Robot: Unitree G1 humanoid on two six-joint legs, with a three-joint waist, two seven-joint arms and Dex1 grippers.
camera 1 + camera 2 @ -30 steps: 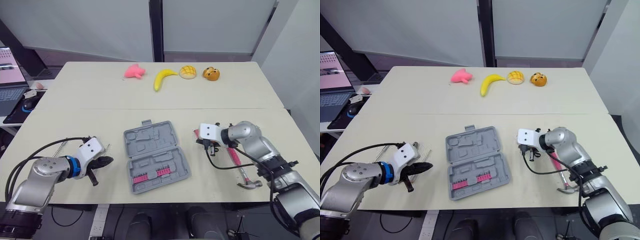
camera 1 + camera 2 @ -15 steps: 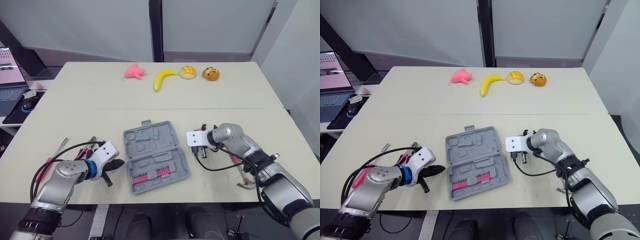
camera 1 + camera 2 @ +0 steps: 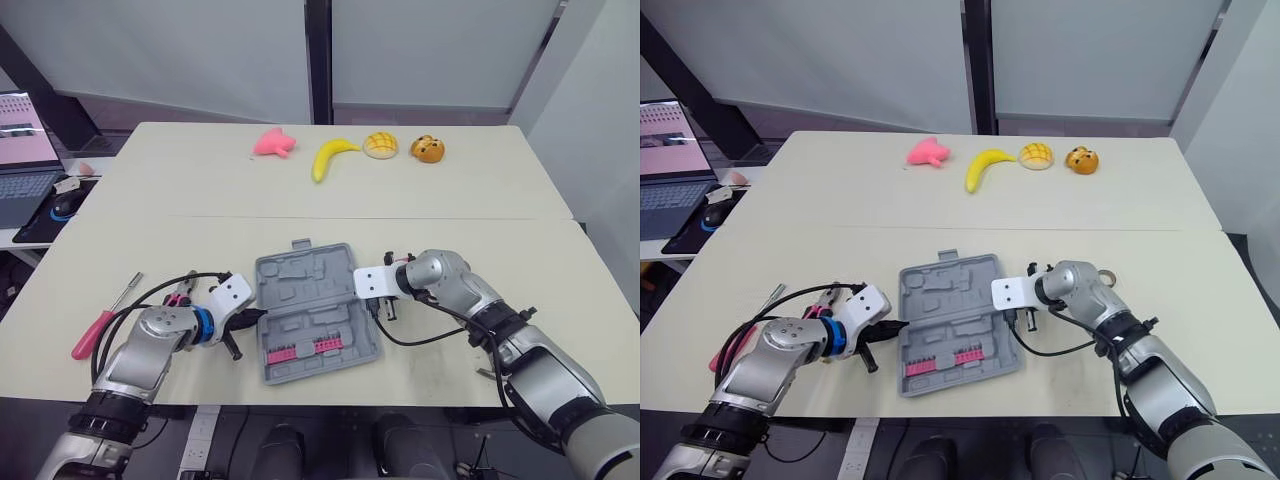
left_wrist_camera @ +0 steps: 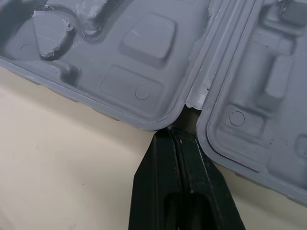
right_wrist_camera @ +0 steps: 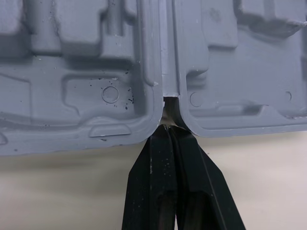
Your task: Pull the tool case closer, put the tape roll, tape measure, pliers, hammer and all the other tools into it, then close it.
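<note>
Tool case, grey plastic, lies opened flat on the tabletop, close to the front edge and about midway along it. Both moulded halves face up, and a row of pink bits sits in the half nearer the front edge.

The left hand is at the case's left side. Its two black fingers are pressed together with nothing between them, and the tips sit right at the hinge notch where the two halves meet. The right hand is at the opposite side, fingers likewise pinched together and empty, tips at that end of the hinge gap.

Toward the left edge lies a pink-handled screwdriver, and pink-handled pliers show partly behind the left forearm. A tape roll lies just behind the right arm. Along the far edge sit a pink toy, a banana, a bun and an orange toy.
</note>
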